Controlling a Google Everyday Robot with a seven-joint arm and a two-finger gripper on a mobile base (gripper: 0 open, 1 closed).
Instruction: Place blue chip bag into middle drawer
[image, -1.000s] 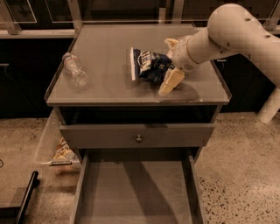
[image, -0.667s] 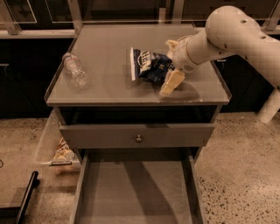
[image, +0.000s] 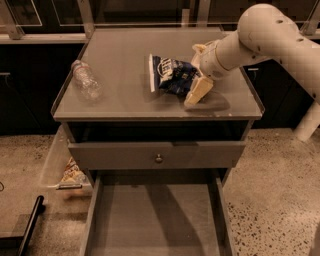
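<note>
Showing the gripper (image: 196, 71) at the 3 o'clock end of the blue chip bag (image: 171, 76) on the cabinet top (image: 117, 60); it does not have hold; the pulled-out middle drawer (image: 155, 222) lies toward 6 o'clock.

We find the chip bag (image: 172, 76) on the worktop (image: 125, 57), the bottle (image: 86, 81) well to its left, the claw (image: 194, 75) at its right end, and the open drawer (image: 155, 222) below in front.

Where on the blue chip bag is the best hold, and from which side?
Probably its crumpled right end, approached from the right, where the gripper sits. The blue chip bag lies lengthwise left to right on the cabinet top, so that end faces the arm; the left end is a broader, white-edged panel.
</note>
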